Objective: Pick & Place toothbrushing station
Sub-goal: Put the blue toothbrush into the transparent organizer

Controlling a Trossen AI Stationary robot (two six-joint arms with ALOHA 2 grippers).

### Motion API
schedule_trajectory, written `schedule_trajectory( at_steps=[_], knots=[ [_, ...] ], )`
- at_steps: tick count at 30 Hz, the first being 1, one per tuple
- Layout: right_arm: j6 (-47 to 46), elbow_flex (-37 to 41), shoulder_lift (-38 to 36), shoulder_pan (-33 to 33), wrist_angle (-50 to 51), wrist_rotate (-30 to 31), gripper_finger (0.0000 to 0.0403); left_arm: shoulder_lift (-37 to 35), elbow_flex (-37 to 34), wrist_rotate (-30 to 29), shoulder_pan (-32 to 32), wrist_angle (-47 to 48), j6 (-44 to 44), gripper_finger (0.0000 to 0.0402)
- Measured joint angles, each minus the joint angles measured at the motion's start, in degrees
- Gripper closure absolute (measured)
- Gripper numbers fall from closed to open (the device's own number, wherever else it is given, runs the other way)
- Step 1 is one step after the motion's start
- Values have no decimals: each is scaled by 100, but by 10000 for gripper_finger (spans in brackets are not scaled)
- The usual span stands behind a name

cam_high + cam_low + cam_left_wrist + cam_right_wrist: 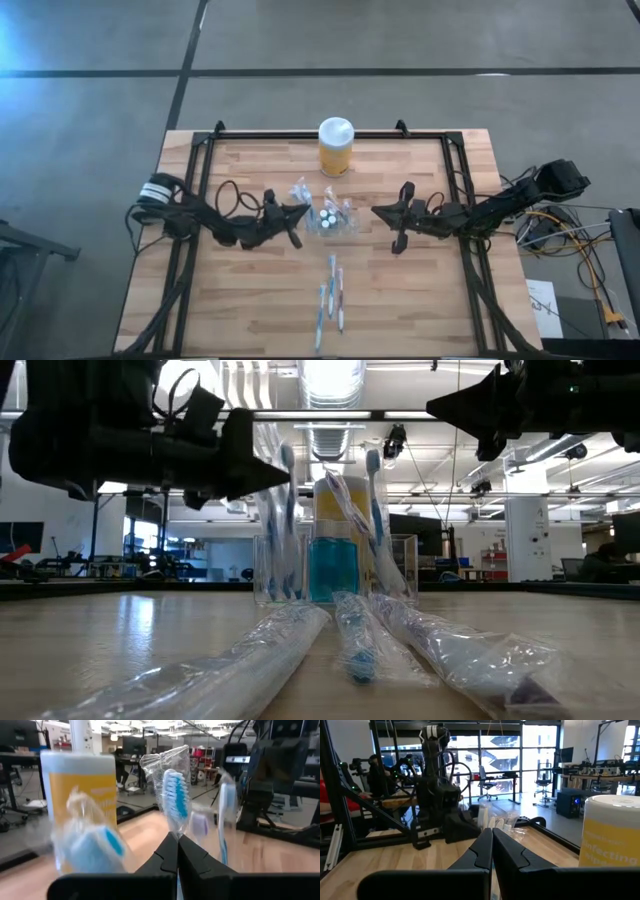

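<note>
Grey concrete floor is seen around a light wooden table (240, 300) framed by a black rail, which fills the centre of the high view. At the middle of the table, just below frame centre, the toothbrushing station (329, 216) is seen: a small clear holder in which wrapped toothbrushes stand upright, with a blue-filled cup visible in the low view. Directly above it in the frame, near the table's far edge, a yellow jar (335, 147) with a white lid is placed, apart from the station. Below the station, toward the lower centre of the frame, several wrapped toothbrushes (331, 300) are laid flat on the wood.

The left gripper (299, 211) is positioned left of centre with its tip right beside the station's left side; its fingers are pressed together and a wrapped toothbrush is held between them. The right gripper (378, 211) is positioned right of centre, a short way off the station's right side, with its fingers closed together on nothing. Both arms are stretched inward from the table's left and right edges.
</note>
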State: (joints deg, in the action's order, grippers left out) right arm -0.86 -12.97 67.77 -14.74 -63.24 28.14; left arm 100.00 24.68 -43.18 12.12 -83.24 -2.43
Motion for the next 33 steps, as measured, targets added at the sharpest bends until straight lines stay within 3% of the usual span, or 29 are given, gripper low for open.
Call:
schedule_trajectory(
  at_steps=[11,21,33],
  knots=[
    [-7,0,0,0,14,0,394,598,-41,-108,131,-73,-502,401],
    [-238,3,-2,-2,160,-13,394,327,-78,-16,303,146,-549,372],
    [-302,4,-2,-2,179,-13,394,-992,-104,-2,371,2708,-1443,282]
  ],
)
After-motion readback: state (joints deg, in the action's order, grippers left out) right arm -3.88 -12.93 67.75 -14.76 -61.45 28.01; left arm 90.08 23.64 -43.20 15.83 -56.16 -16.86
